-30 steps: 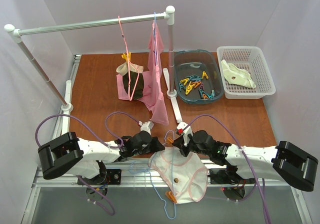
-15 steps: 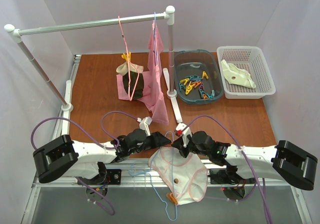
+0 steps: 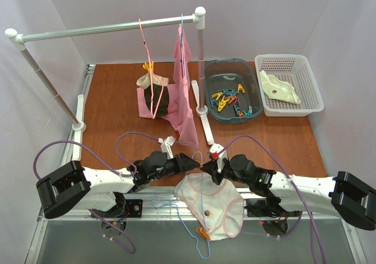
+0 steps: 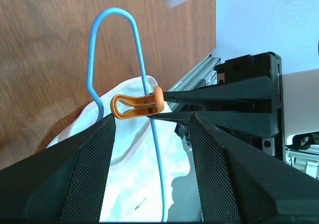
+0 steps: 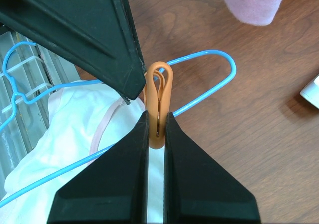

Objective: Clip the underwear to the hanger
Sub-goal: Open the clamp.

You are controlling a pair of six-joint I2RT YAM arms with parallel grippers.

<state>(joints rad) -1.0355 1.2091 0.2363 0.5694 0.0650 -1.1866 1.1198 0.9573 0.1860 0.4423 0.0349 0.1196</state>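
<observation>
My right hand [image 5: 157, 120] is clamped on the orange clip [image 5: 158, 97], which crosses the hanger [image 4: 91, 54] wire at the 12 o'clock edge of the underwear [image 3: 211, 208]. My left hand [image 3: 192, 159] gapes, holding nothing, at the clip's 9 o'clock. The underwear lies at the worktop's [image 3: 117, 105] 6 o'clock edge.

"Where's the underwear [image 3: 208, 208]?"
"At the tabletop's [image 3: 117, 117] near edge, between the arms, with the hanger [image 4: 90, 59] crossing it. A peg [image 5: 158, 104] sits at the wire, in the right tool [image 3: 207, 165]; the left tool [image 3: 191, 161] is just beside it."
"And behind?"
"The rail [image 3: 106, 29]. The tub [image 3: 208, 93] is to its right, and the basket [image 3: 320, 93] right of that."
</observation>
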